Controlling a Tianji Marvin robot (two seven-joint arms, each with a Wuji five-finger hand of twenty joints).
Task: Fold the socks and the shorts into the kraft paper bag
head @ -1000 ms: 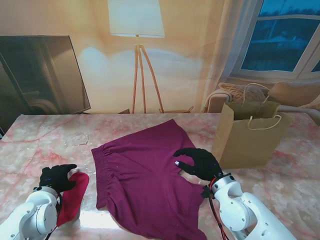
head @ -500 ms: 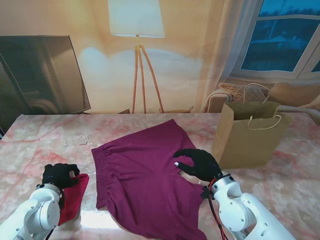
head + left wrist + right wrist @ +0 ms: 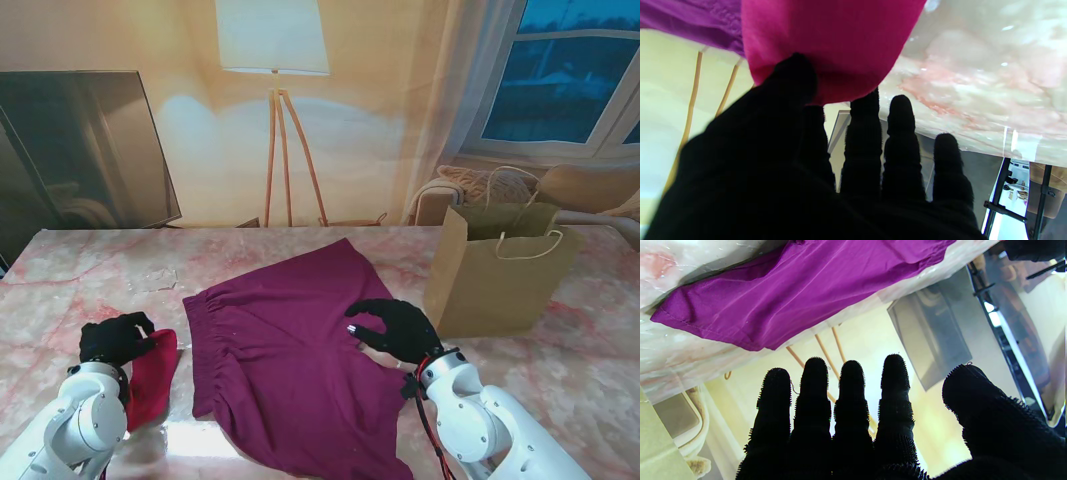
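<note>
The purple shorts [image 3: 285, 355] lie spread flat in the middle of the table, also seen in the right wrist view [image 3: 800, 290]. A red sock [image 3: 152, 380] lies to their left. My left hand [image 3: 115, 338] sits at the sock's far end; in the left wrist view the thumb [image 3: 795, 78] presses on the sock [image 3: 833, 40] with the fingertips at its edge. My right hand [image 3: 395, 328] hovers over the shorts' right side, fingers [image 3: 850, 386] straight and thumb apart, holding nothing. The kraft paper bag [image 3: 500, 270] stands open at the right.
The pink marble table [image 3: 90, 270] reaches a wall with a dark panel [image 3: 80, 150] and a floor lamp [image 3: 275, 120] behind it. A sofa [image 3: 560, 185] sits behind the bag. The bag stands close to the right hand.
My left hand has shifted slightly farther from me and the sock's near end has drawn up with it. The right hand and the shorts have hardly moved.
</note>
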